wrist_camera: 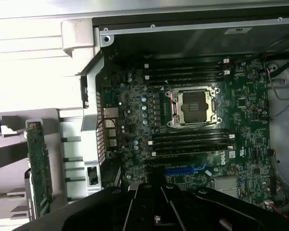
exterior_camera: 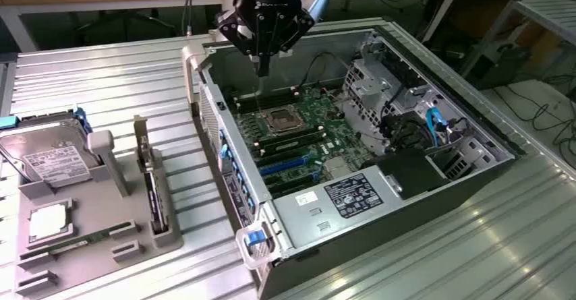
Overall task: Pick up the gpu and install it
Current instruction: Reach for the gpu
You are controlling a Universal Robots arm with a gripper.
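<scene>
The gpu (exterior_camera: pixel 155 191) stands on edge in a slot of the grey holder (exterior_camera: pixel 99 212) at the exterior view's left, pale bracket strip uppermost, nothing touching it. In the wrist view the gpu (wrist_camera: pixel 39 168) is a thin card seen edge-on beside the case wall. My gripper (exterior_camera: pixel 262 69) hangs over the far end of the open computer case (exterior_camera: pixel 360 205), above the motherboard, well apart from the gpu. Its fingers are together and hold nothing. The gripper (wrist_camera: pixel 156 182) looks down on the CPU socket (wrist_camera: pixel 192 107) and a blue expansion slot (wrist_camera: pixel 185 169).
On the grey holder lie a silver hard drive (exterior_camera: pixel 50 158), a square chip (exterior_camera: pixel 50 220) and a narrow green memory stick (exterior_camera: pixel 79 243). The case's metal walls, drive cage (exterior_camera: pixel 378 77) and black shroud (exterior_camera: pixel 414 172) ring the motherboard. Ribbed metal tabletop (exterior_camera: pixel 99 77) surrounds everything.
</scene>
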